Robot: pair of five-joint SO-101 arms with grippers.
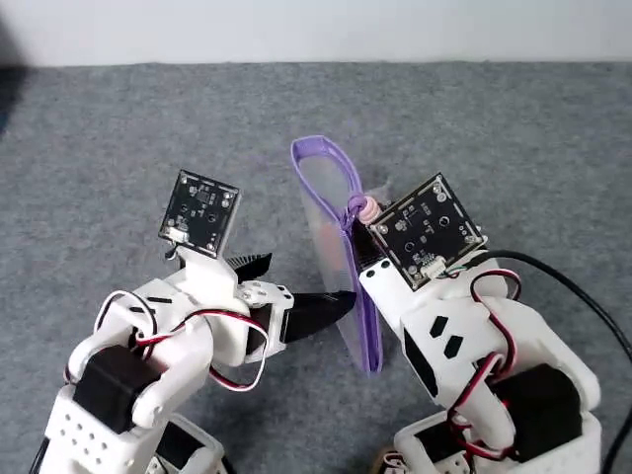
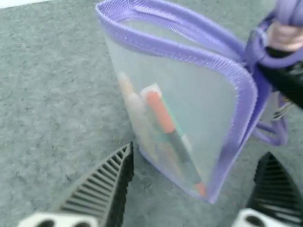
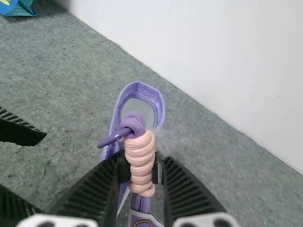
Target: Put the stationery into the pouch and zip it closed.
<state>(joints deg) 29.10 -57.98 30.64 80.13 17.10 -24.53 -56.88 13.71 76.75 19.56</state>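
A translucent pouch (image 1: 331,232) with purple zip edging hangs above the grey mat, between the two arms. Through its side I see stationery: an orange and green pen (image 2: 163,118) and paler sticks (image 2: 130,97). My right gripper (image 1: 361,223) is shut on the pink coiled zip pull (image 3: 139,153) at the top of the pouch (image 3: 139,97). My left gripper (image 2: 197,156) is open, its black fingers (image 2: 116,177) either side of the pouch's near lower corner (image 2: 208,189). In the high view one left finger (image 1: 321,308) reaches the pouch's side.
Grey felt mat (image 1: 118,128) covers the table, with open room to the left and behind the pouch. A white wall (image 3: 213,56) runs along the far edge. A black cable (image 1: 568,281) trails off at the right. A blue object (image 3: 14,7) lies far off by the wall.
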